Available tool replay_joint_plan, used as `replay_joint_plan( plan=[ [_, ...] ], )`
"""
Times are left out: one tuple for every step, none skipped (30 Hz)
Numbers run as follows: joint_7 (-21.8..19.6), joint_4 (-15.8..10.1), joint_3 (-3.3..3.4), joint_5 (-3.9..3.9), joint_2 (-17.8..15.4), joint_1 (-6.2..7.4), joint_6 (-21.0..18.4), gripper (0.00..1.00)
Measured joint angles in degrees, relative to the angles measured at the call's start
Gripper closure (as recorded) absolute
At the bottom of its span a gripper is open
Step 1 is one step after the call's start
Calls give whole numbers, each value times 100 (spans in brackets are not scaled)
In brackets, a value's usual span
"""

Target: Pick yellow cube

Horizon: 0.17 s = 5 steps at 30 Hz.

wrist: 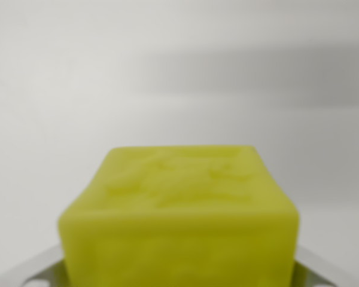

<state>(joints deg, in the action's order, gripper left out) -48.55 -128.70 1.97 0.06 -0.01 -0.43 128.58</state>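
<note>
near the camera sits one yellow cube (pixel 179 221), embossing unreadable; tool (pixel 179 276) fingers (pixel 27 276) flank it, grip unclear.

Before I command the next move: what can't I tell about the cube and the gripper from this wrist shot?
- Yellow cube: its bottom is cut off by the wrist view's lower edge; the raised pattern on top is too blurred to read.
- Gripper: only pale finger parts show at the lower corners, mostly hidden behind the cube; contact cannot be confirmed.
- Whether the cube rests on the white surface or is lifted: unclear.
</note>
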Motion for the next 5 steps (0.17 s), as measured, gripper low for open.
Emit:
replay_joint_plan(
  plan=[
    [0,1,0,0,-1,0,-2,100],
    [0,1,0,0,-1,0,-2,100],
    [0,1,0,0,-1,0,-2,100],
    [0,1,0,0,-1,0,-2,100],
    [0,1,0,0,-1,0,-2,100]
  ],
)
